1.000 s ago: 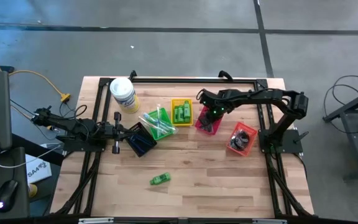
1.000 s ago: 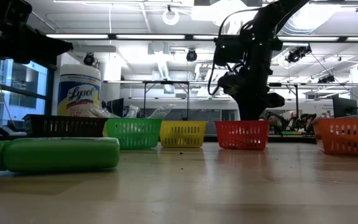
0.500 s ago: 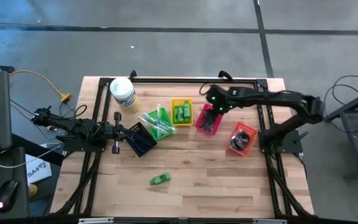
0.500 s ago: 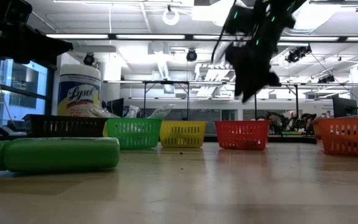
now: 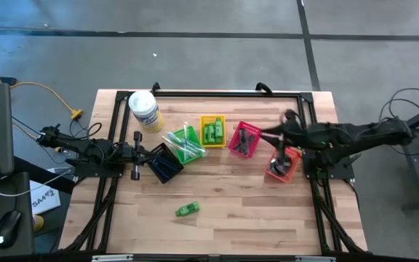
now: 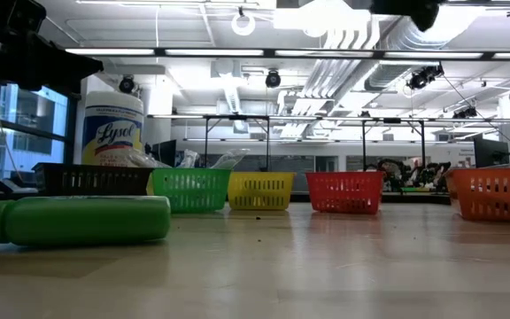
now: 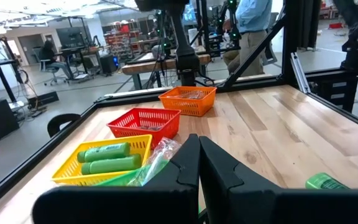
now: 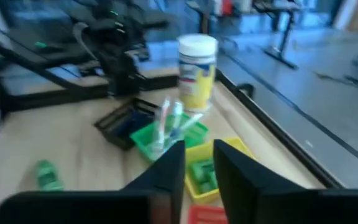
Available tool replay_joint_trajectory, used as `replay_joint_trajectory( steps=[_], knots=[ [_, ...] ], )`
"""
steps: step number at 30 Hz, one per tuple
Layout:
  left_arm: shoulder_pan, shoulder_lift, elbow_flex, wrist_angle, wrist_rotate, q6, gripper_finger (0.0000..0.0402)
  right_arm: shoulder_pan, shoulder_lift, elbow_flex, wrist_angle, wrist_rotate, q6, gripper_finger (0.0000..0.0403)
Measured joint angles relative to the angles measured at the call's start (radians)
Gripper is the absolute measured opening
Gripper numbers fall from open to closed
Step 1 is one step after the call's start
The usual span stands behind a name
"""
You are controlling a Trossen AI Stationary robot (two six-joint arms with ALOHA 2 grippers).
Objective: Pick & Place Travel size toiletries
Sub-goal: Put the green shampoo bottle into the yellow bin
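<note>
The right gripper [image 5: 286, 116] is hanging above the gap between the red basket [image 5: 244, 140] and the orange basket [image 5: 283, 164], right of centre in the high view; its fingers [image 8: 168, 174] are parted with nothing between them. One green bottle [image 5: 187, 209] is lying loose on the surface [image 5: 231, 218], low and left of centre. To do the next pick well, the arm should probably be reaching across, aligning the fingers across the bottle's narrow width, and descending squarely. The left gripper [image 5: 134, 154] is waiting, fingers pressed together, at the black basket [image 5: 164, 164].
</note>
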Motion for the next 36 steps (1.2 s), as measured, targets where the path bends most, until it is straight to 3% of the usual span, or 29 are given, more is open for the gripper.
replay_joint_trajectory(
  steps=[6,9,17,26,36],
  knots=[
    [0.000,0.000,0.000,0.001,0.000,0.008,0.0000,0.105,-0.314,-0.279,0.185,-0.028,-0.079,0.0012],
    [0.000,0.000,0.000,0.002,0.000,0.008,0.0000,0.111,-0.473,-0.394,0.285,-0.087,-0.110,0.0005],
    [0.000,0.000,0.000,0.004,-0.001,0.010,0.0000,0.109,-0.797,-0.583,0.287,-0.307,-0.158,0.0002],
    [0.000,0.000,0.000,0.008,-0.002,0.007,0.0000,0.108,-0.795,-0.663,0.275,-0.333,-0.150,0.0002],
    [0.000,0.000,0.000,0.004,-0.002,0.007,0.0000,0.108,-0.802,-0.778,0.416,-0.350,-0.139,0.0002]
  ],
)
